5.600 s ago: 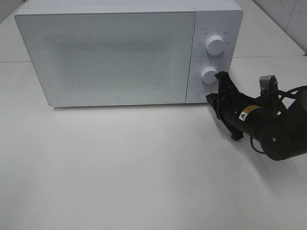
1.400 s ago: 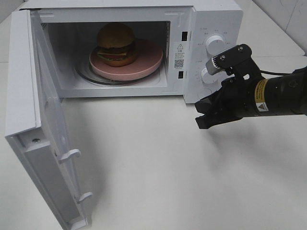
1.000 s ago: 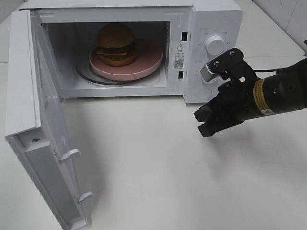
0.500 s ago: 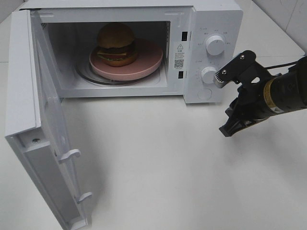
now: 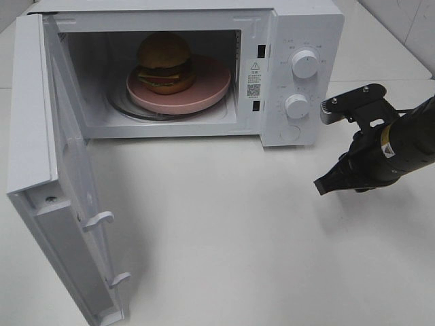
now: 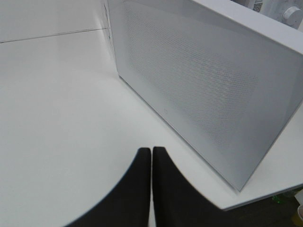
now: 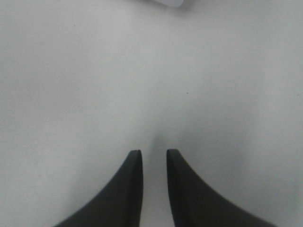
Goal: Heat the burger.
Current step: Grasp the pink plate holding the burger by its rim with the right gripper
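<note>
Right gripper [image 7: 154, 152]: fingers a little apart, narrow gap, nothing between them, and it hangs over bare table [image 7: 71, 71]. In the high view we see it [image 5: 323, 185] tilted down, on the table side right of the microwave [image 5: 299, 20], just below and beside the control panel, touching nothing. Left gripper [image 6: 151, 149]: fingers pressed together, only a thin seam, nothing held, well above the table near the outer face of the door [image 6: 199, 94]. The microwave is open, door [image 5: 30, 102] swung wide to the left of the high view. Inside, the burger [image 5: 164, 62] sits on a round pink plate [image 5: 211, 85], toward the plate's back left, and the plate rests on the glass turntable [image 5: 122, 109]. Two white knobs, upper [image 5: 305, 62] and lower [image 5: 297, 106], are on the panel. Only the high view shows the cavity, burger and plate. Only the left wrist view shows the left gripper and the door's dotted outer mesh; we do not see the left arm in the high view. The right wrist view gives just fingers, tabletop and a bit of the microwave at the top edge.
</note>
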### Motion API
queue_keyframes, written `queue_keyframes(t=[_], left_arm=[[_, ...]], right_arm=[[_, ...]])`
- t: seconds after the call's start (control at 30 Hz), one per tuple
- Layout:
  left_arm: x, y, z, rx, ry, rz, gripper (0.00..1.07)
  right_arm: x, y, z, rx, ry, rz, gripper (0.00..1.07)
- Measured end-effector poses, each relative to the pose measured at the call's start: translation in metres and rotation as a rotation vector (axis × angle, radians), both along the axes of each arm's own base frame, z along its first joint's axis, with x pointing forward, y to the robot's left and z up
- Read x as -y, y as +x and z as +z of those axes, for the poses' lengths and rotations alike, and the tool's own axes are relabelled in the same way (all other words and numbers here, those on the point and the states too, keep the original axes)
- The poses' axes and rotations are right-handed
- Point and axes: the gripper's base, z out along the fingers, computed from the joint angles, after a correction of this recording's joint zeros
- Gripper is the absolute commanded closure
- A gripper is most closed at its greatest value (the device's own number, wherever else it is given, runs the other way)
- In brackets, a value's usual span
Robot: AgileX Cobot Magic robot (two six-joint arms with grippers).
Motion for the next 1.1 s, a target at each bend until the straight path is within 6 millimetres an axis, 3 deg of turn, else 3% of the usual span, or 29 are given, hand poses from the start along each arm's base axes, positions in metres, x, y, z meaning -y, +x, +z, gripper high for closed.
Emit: queue_keyframes(t=[0.37, 0.53, 0.57, 0.6, 0.63, 0.67, 0.73, 0.77, 0.93, 1.1], left_arm=[[0.0, 0.0, 0.0, 0.0, 0.0, 0.0, 1.06], [0.0, 0.0, 0.0, 0.0, 0.0, 0.0, 1.06], [0.0, 0.0, 0.0, 0.0, 0.0, 0.0, 1.06], [0.0, 0.0, 0.0, 0.0, 0.0, 0.0, 1.06], [0.0, 0.0, 0.0, 0.0, 0.0, 0.0, 1.06], [0.0, 0.0, 0.0, 0.0, 0.0, 0.0, 1.06], [0.0, 0.0, 0.0, 0.0, 0.0, 0.0, 1.06], [0.0, 0.0, 0.0, 0.0, 0.0, 0.0, 1.06], [0.0, 0.0, 0.0, 0.0, 0.0, 0.0, 1.06], [0.0, 0.0, 0.0, 0.0, 0.0, 0.0, 1.06]], right_arm=[[-0.019, -0.007, 0.02, -0.153, 0.128, 0.15, 0.88], [-0.041, -0.006, 0.031, -0.127, 0.218, 0.276, 0.76], [-0.054, -0.01, 0.033, -0.104, 0.217, 0.365, 0.73], [-0.059, -0.012, 0.034, -0.094, 0.209, 0.405, 0.65], [-0.059, -0.012, 0.034, -0.094, 0.209, 0.405, 0.65], [-0.073, -0.015, 0.038, -0.067, 0.2, 0.481, 0.58], [-0.077, -0.015, 0.04, -0.047, 0.196, 0.504, 0.54], [-0.085, -0.012, 0.047, -0.017, 0.197, 0.533, 0.47], [-0.101, 0.001, 0.067, 0.038, 0.199, 0.628, 0.42], [-0.117, 0.009, 0.069, 0.066, 0.152, 0.749, 0.42]])
